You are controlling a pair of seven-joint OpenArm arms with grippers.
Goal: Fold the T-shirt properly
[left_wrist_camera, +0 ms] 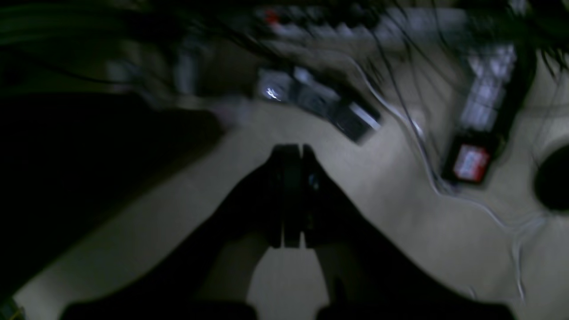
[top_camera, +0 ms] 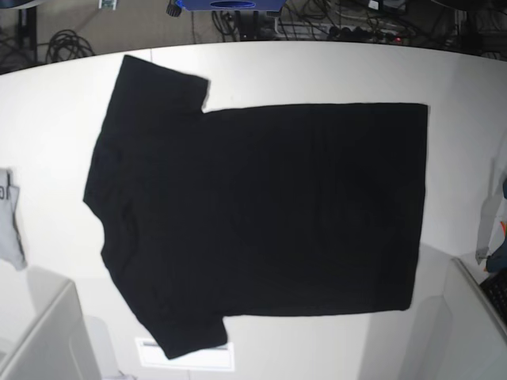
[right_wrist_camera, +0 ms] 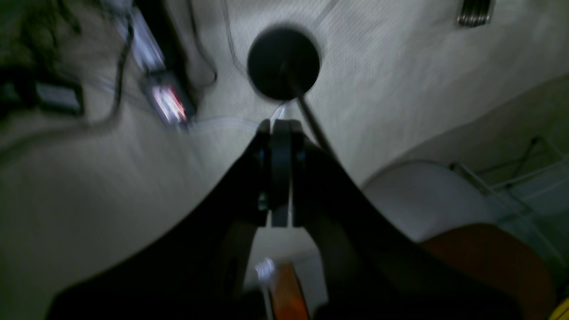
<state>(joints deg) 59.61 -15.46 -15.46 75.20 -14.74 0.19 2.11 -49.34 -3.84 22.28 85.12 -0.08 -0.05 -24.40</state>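
The black T-shirt (top_camera: pixel 261 214) lies spread flat on the white table (top_camera: pixel 47 119) in the base view, plain side up. Its collar and sleeves point left and its hem is on the right. No print shows. Neither gripper shows in the base view. In the left wrist view my left gripper (left_wrist_camera: pixel 297 149) is shut with nothing between its fingers, over blurred floor. In the right wrist view my right gripper (right_wrist_camera: pixel 280 124) is shut and empty, in front of a black round base (right_wrist_camera: pixel 283 62). Neither wrist view clearly shows the shirt.
A small grey cloth (top_camera: pixel 8 218) lies at the table's left edge. A white label (top_camera: pixel 186 355) peeks out under the lower sleeve. White panels stand at the bottom left (top_camera: pixel 43 336) and bottom right (top_camera: pixel 471 324). Cables and power strips (left_wrist_camera: pixel 320 100) lie on the floor.
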